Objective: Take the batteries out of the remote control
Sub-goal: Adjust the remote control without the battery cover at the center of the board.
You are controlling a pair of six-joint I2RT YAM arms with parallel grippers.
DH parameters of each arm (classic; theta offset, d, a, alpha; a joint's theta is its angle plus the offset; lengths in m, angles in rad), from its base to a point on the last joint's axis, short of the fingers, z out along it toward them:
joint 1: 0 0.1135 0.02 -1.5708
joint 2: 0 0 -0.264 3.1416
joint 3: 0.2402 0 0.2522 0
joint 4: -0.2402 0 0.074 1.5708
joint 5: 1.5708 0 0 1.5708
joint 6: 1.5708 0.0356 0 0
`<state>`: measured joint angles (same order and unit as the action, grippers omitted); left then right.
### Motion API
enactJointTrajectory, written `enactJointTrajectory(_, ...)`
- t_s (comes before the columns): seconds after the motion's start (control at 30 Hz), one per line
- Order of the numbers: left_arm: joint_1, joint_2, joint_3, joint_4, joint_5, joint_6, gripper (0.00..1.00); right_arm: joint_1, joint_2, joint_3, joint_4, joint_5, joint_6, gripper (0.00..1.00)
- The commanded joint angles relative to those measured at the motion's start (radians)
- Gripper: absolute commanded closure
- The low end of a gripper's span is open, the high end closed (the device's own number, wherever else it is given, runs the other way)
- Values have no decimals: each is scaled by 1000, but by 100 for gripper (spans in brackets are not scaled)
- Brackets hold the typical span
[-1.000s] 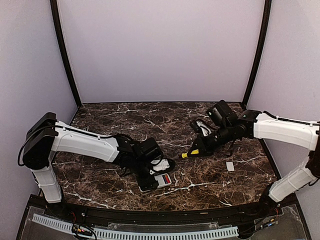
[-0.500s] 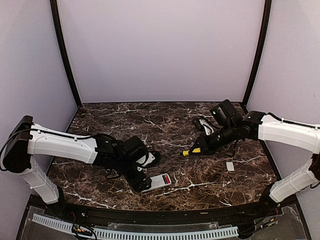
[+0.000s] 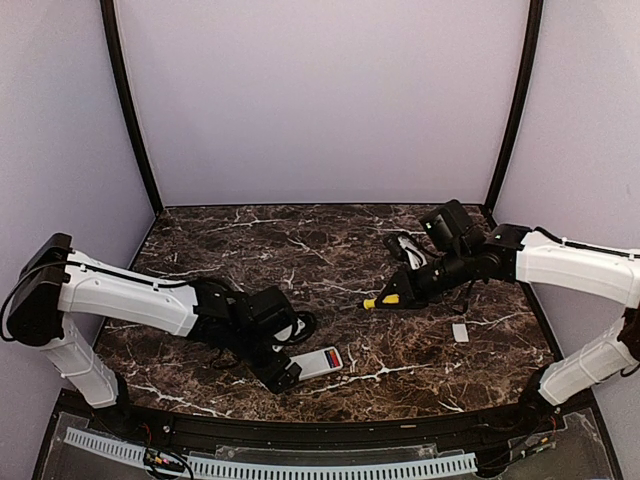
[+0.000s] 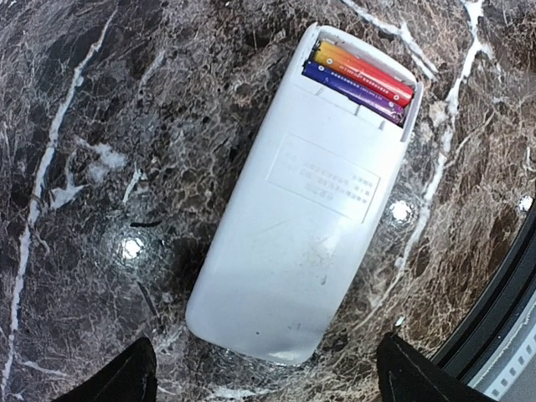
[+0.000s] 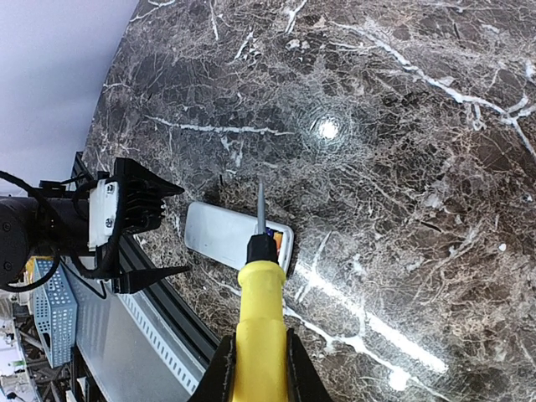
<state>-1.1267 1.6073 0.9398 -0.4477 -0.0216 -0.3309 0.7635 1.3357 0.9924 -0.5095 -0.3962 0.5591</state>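
The white remote control (image 3: 316, 362) lies back-up on the marble table, its battery bay uncovered. Two batteries, one red (image 4: 365, 72) and one blue (image 4: 352, 90), sit side by side in the bay. They show as a small red patch (image 3: 333, 356) from above. My left gripper (image 3: 283, 377) is open, its jaws standing apart from the remote's (image 4: 306, 201) closed end and touching nothing. In its own view the left gripper (image 4: 266, 378) is empty. My right gripper (image 3: 418, 284) is shut on the yellow-handled screwdriver (image 5: 261, 322), held above the table with its blade over the remote (image 5: 219, 236).
A small flat white cover (image 3: 460, 332) lies on the table at the right. The table's black front rim (image 3: 330, 430) runs just beyond the remote, with a white slotted strip (image 3: 300, 467) below it. Purple walls close the back and sides.
My left gripper has opened wider and drawn back to the left off the remote, which stays on the table. The right arm shifted slightly with the screwdriver.
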Motion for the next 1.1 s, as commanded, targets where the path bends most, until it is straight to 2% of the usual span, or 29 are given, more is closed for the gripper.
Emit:
enactJointTrajectory(0.0, -11, 17, 5, -46, -59, -11, 10, -3, -15, -16, 49, -8, 14, 100)
enactJointTrajectory(0.53, -13, 83, 43, -92, -211, -31, 9, -3, 9, -8, 67, -18, 14, 100)
enactJointTrajectory(0.73, -12, 125, 73, -127, -292, -91, 9, -3, 9, -11, 69, -20, 15, 100)
enactJointTrajectory(1.07, 34, 140, 106, -89, -330, -125, 9, -3, 16, -18, 72, -29, 18, 100)
